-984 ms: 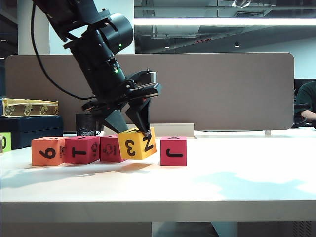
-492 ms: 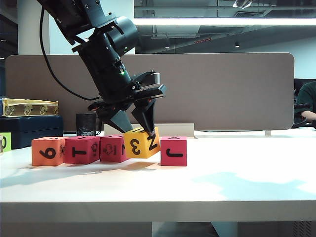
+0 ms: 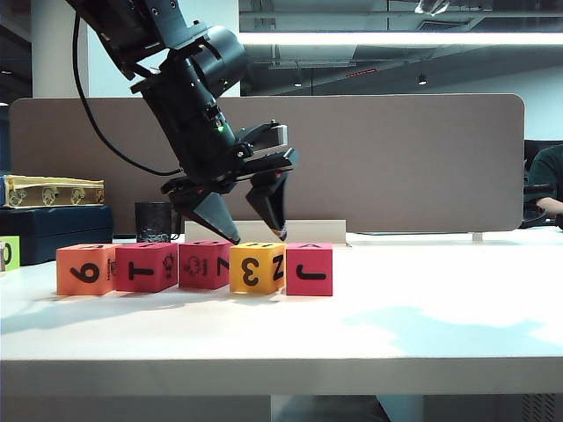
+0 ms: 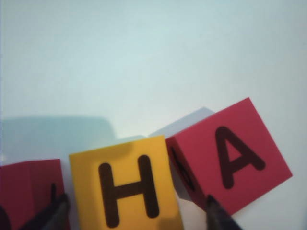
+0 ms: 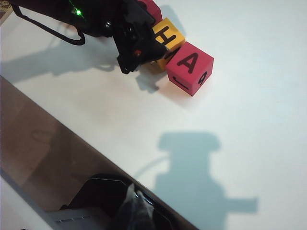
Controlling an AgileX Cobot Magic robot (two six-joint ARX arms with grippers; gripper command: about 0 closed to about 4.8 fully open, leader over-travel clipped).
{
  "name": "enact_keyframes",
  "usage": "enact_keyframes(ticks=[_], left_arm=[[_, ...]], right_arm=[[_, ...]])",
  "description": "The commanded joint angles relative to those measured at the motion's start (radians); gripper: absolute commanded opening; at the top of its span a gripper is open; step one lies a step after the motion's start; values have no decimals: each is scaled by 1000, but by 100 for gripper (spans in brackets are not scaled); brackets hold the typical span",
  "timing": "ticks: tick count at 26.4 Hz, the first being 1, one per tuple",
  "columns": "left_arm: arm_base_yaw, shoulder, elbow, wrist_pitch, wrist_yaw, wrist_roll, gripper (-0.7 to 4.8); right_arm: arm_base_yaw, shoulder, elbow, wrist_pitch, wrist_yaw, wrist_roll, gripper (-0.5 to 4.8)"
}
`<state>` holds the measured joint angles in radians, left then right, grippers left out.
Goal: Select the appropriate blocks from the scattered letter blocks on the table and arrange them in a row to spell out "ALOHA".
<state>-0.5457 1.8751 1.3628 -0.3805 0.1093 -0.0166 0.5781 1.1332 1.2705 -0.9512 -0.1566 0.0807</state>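
Observation:
Five letter blocks stand in a row on the white table [image 3: 396, 325]: orange 6 [image 3: 84, 269], red T [image 3: 145, 266], red logo block [image 3: 204, 265], yellow 3/N [image 3: 257, 267], red J [image 3: 309, 268]. My left gripper [image 3: 258, 236] hangs open just above the yellow block, touching nothing. In the left wrist view the gripper [image 4: 136, 211] straddles the yellow block's H top [image 4: 127, 187], with the red A top [image 4: 230, 155] beside it. My right gripper [image 5: 135, 206] is off to the side near the table's front edge, its fingers together on nothing.
A grey-brown divider panel [image 3: 396, 158] runs along the back of the table. A lime-green block [image 3: 7, 253] sits at the far left edge. A black cup [image 3: 153, 221] and a dark box [image 3: 53, 230] stand behind the row.
The yellow block was tilted between the left gripper's fingers; it now sits flat in the row. The jaws have spread open and stand off the block.

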Motion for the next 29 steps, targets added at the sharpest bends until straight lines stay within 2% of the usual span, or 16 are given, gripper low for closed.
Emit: enact_keyframes(ticks=[1, 2, 3, 7, 12, 13, 14, 15, 16, 19, 22, 23, 26, 27, 29], left_arm=[[2, -8, 30, -32, -2, 10, 380], [3, -9, 68, -81, -4, 28, 421], [5, -11, 98, -118, -15, 30, 441], [5, -18, 219, -235, -67, 66, 444], [29, -19, 332, -367, -222, 92, 428], [39, -19, 334, -391, -227, 92, 418], [58, -22, 334, -423, -225, 92, 385], [91, -22, 334, -484, -225, 91, 317], [121, -23, 334, -531, -220, 88, 272], [178, -31, 334, -604, -218, 89, 190], [229, -54, 333, -654, -195, 95, 72], [251, -65, 332, -660, -179, 95, 50], [328, -104, 327, -661, -127, 96, 37], [351, -109, 327, -662, -127, 96, 7], [399, -110, 326, -686, -124, 108, -6]], right_arm=[[1, -3, 6, 13, 2, -3, -5], [1, -3, 6, 14, 2, -3, -5], [1, -2, 6, 18, 2, -3, -5], [1, 15, 6, 42, 7, -3, -5], [1, 109, 6, 81, 62, -3, -5], [1, 137, 6, 93, 62, -3, -5], [1, 164, 6, 108, 62, -3, -5], [1, 213, 6, 137, 62, -3, -5], [1, 254, 6, 166, 68, -3, -5], [-4, 315, 6, 208, 101, -4, -5], [-26, 363, 6, 244, 106, -7, -5], [-40, 378, 6, 257, 106, -7, -5], [-84, 417, 6, 293, 104, -6, -5], [-96, 424, 6, 298, 101, -6, -5], [-113, 445, 6, 323, 101, -6, -5]])
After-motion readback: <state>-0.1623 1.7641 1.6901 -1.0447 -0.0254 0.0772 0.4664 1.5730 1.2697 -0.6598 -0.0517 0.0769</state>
